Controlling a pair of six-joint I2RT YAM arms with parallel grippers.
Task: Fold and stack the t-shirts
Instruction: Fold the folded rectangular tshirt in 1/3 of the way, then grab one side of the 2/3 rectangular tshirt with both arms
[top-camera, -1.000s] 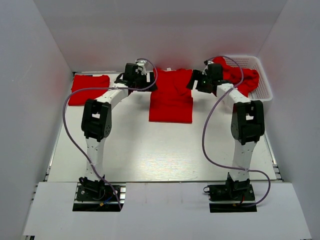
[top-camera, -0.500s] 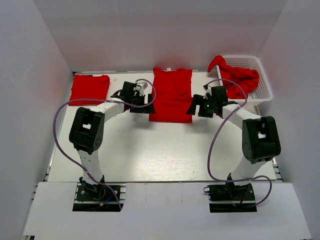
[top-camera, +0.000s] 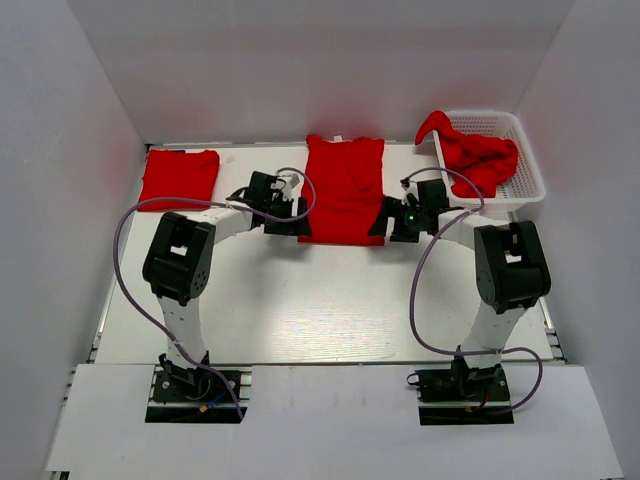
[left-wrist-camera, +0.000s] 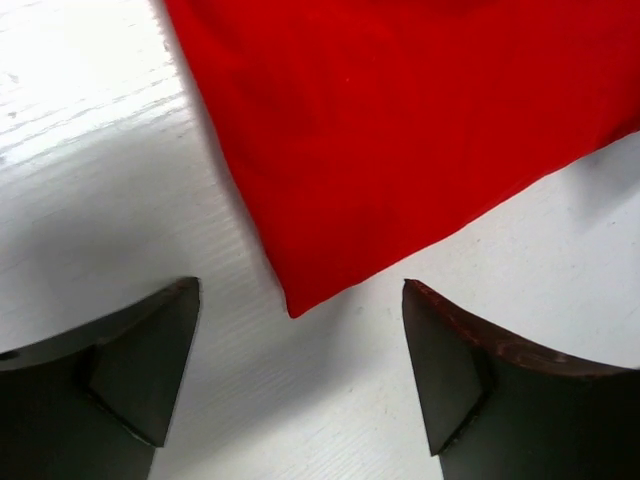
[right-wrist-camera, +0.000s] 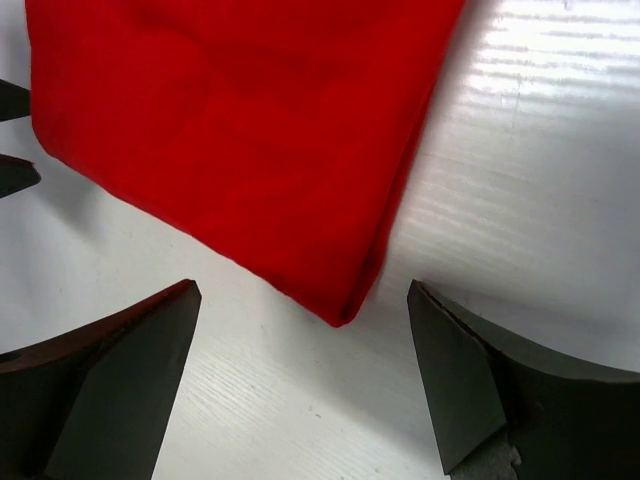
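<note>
Both arms have drawn back from the far end of the middle t-shirt (top-camera: 343, 190) to its near corners. From above, a white table (top-camera: 320, 300), closed in by plain white walls (top-camera: 330, 70) on three sides, carries that shirt flat as a long red rectangle. The left gripper (top-camera: 297, 222) sits at its near left corner and the right gripper (top-camera: 385, 222) at its near right corner. Well to its left lies a folded t-shirt (top-camera: 179, 178). To its right, a white mesh basket (top-camera: 530, 160) holds crumpled t-shirts (top-camera: 480, 158), one peak rising over the rim. In the left wrist view the jaws stand wide apart, the shirt's corner on the table between them, touching neither. In the right wrist view the jaws gape likewise around the other corner, clear of the cloth.
</note>
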